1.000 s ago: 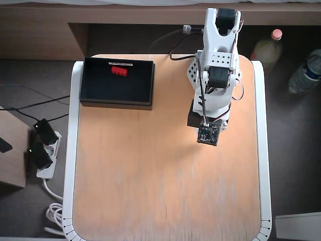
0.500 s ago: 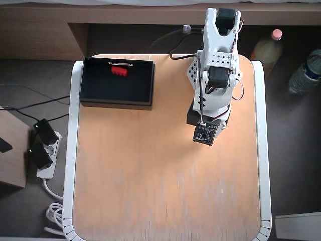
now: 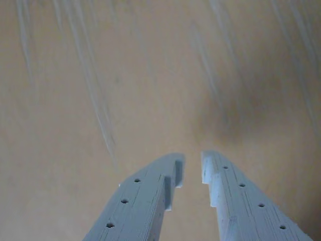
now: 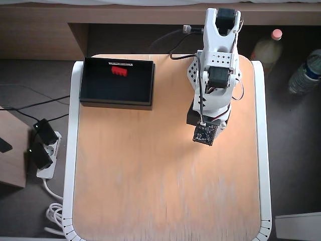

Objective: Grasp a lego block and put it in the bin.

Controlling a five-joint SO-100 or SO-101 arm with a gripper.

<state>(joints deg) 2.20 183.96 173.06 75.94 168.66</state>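
The red lego block (image 4: 119,71) lies inside the black bin (image 4: 115,103), near its far rim with the white label strip, at the table's back left in the overhead view. The white arm (image 4: 215,75) is folded at the back right, well apart from the bin. Its wrist hides the gripper in the overhead view. In the wrist view the gripper (image 3: 193,163) is over bare wood. Its two pale fingers (image 3: 150,196) stand a narrow gap apart with nothing between them. The block and bin are out of the wrist view.
The wooden table (image 4: 150,175) has a white rim. Two bottles (image 4: 266,47) (image 4: 306,73) stand off the table at the right. A power strip with plugs (image 4: 42,150) and cables lies on the floor at the left.
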